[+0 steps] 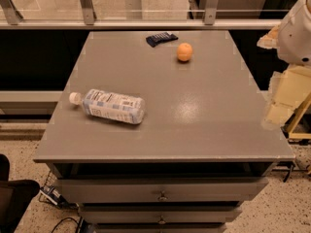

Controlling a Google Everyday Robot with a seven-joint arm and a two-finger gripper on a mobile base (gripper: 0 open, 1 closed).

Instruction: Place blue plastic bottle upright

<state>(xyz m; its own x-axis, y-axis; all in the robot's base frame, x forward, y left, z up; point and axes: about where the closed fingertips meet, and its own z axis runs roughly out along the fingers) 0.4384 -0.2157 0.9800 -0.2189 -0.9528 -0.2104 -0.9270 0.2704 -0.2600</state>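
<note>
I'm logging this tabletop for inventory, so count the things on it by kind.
Blue plastic bottle, lying on its side: 1
Orange fruit: 1
Dark blue flat object: 1
Total: 3
The gripper hangs beside the table, at its right edge, and is not counted.

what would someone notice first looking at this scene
The blue plastic bottle lies on its side near the left front of the grey table, cap pointing left. Next come the orange and a dark packet at the back, and the pale gripper at the table's right edge.
</note>
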